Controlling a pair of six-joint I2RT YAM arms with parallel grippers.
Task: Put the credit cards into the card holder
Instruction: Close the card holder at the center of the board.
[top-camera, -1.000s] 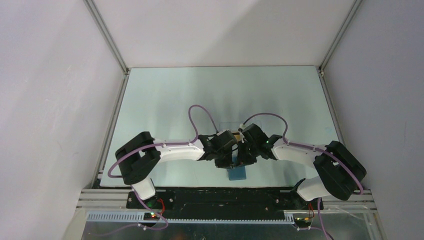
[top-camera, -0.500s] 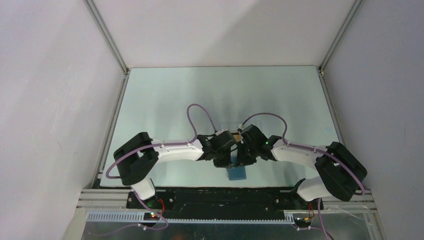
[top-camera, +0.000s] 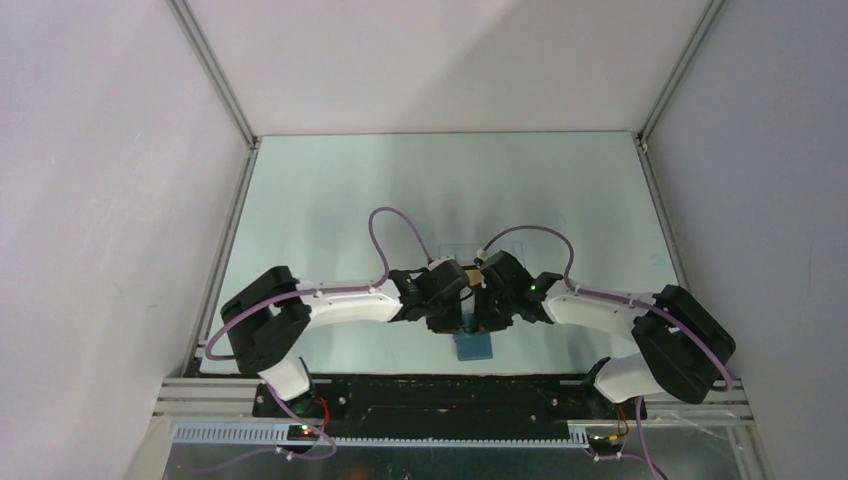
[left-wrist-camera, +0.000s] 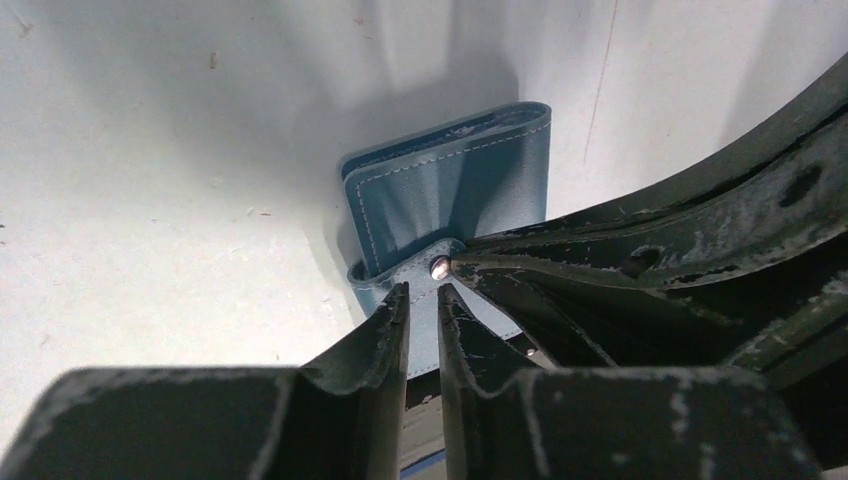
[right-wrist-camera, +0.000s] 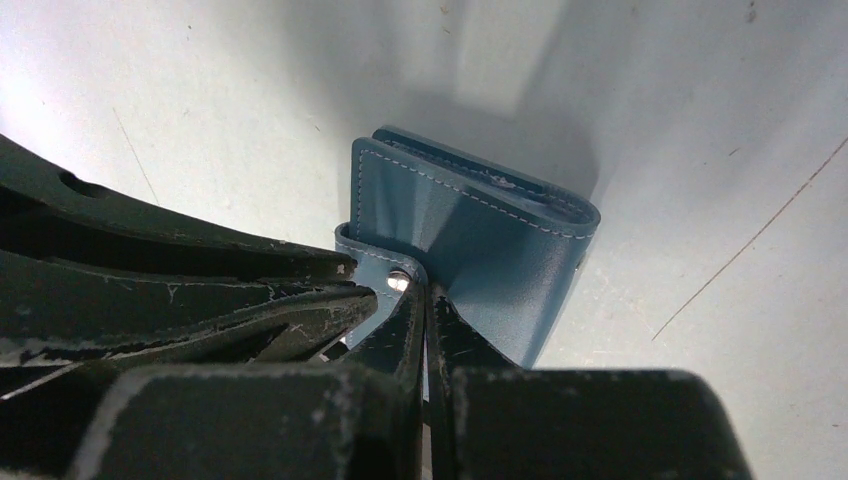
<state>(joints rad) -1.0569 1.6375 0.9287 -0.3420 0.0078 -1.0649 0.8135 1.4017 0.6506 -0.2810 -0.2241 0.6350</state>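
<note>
Near the front edge of the pale bench (top-camera: 330, 200), between the two wrists, lies the small flat blue folding card holder (top-camera: 474, 347). Only its near part shows from above; the rest is hidden under the arms.

Compared with a second earlier, the left arm's elbow sits lower and further out, and the purple cable (top-camera: 385, 222) looped above it has shifted left. The holder lies where it did.

The left gripper (left-wrist-camera: 421, 293) has its jaws slightly spread, with a strip of the blue clasp tab showing in the gap; I cannot tell whether they touch it. The right gripper (right-wrist-camera: 421, 290) has its jaws pressed together, pinching the tab's rim beside the silver snap (right-wrist-camera: 399, 281).

The holder is folded, and its white-stitched face tilts up away from both jaws. In each wrist view its longest visible edge runs across the picture, rising in the left view and falling in the right one to a rounded corner at the right. From above its long axis cannot be told.
</note>
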